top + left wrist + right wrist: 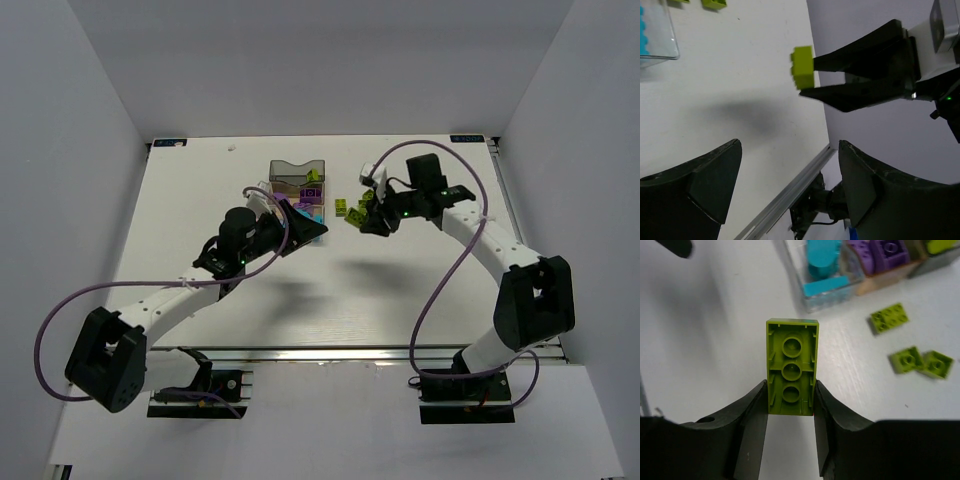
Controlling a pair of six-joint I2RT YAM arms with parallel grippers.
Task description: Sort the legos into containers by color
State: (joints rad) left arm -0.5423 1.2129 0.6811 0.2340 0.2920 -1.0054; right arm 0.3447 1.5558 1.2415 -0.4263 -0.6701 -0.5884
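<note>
Right gripper: clamped on a lime green brick, underside toward its wrist camera, held off the table.
Left gripper: fingers spread wide, empty.
Loose lime bricks: three on the table, beside the clear bin with cyan pieces.

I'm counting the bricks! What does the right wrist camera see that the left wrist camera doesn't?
Only the right wrist: purple bricks, and the hollow underside of the held lime brick. Only the left wrist: both fingers of the open left gripper. Both: that brick pinched in the right gripper, cyan pieces, loose lime bricks.
</note>
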